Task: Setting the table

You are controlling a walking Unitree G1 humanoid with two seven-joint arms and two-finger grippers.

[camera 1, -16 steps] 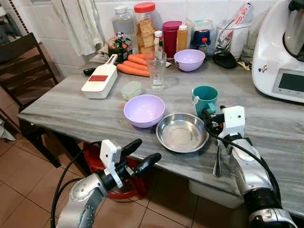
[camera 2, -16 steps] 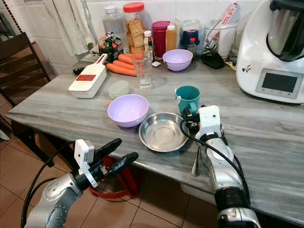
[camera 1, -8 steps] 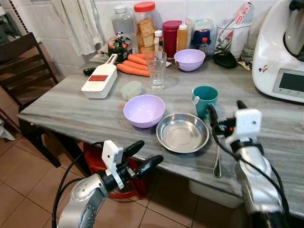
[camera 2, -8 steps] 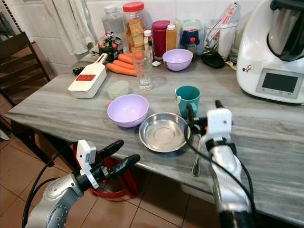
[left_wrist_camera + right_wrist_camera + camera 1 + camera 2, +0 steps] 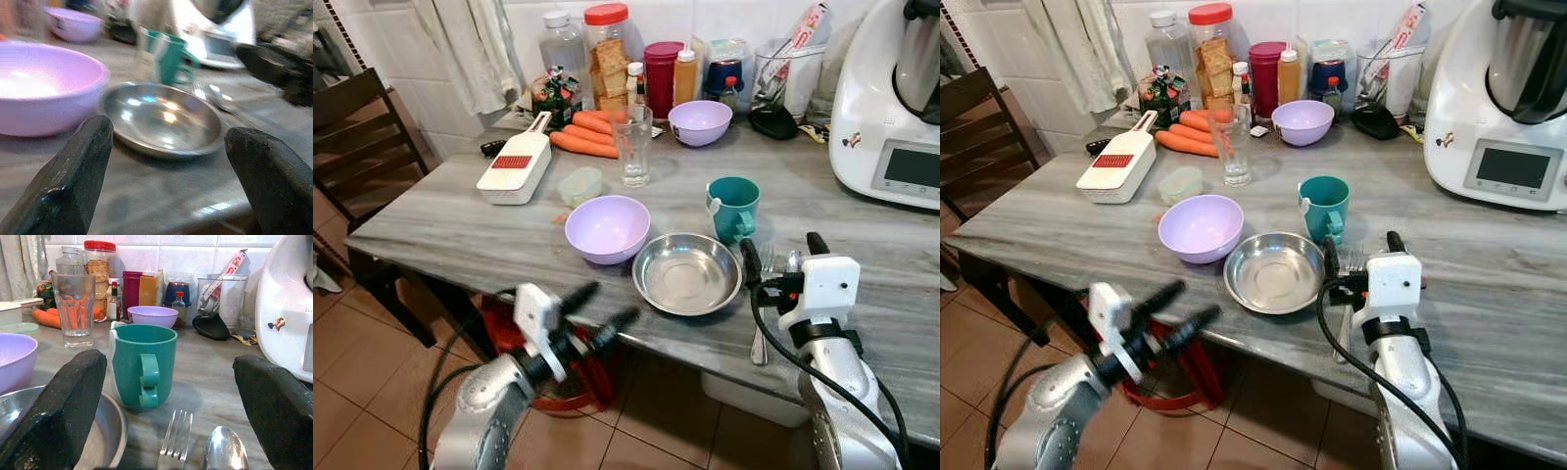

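A steel plate [image 5: 687,273] lies near the front edge of the grey table [image 5: 460,220]. Just right of the plate lie a fork [image 5: 175,440] and spoon [image 5: 224,449]; behind them stands a teal mug [image 5: 734,207], and left of the plate sits a purple bowl [image 5: 608,227]. The right gripper [image 5: 781,258] hovers above the cutlery, fingers spread wide, holding nothing. The left gripper [image 5: 602,311] hangs before the table edge, left of the plate, also wide apart. No writing is legible.
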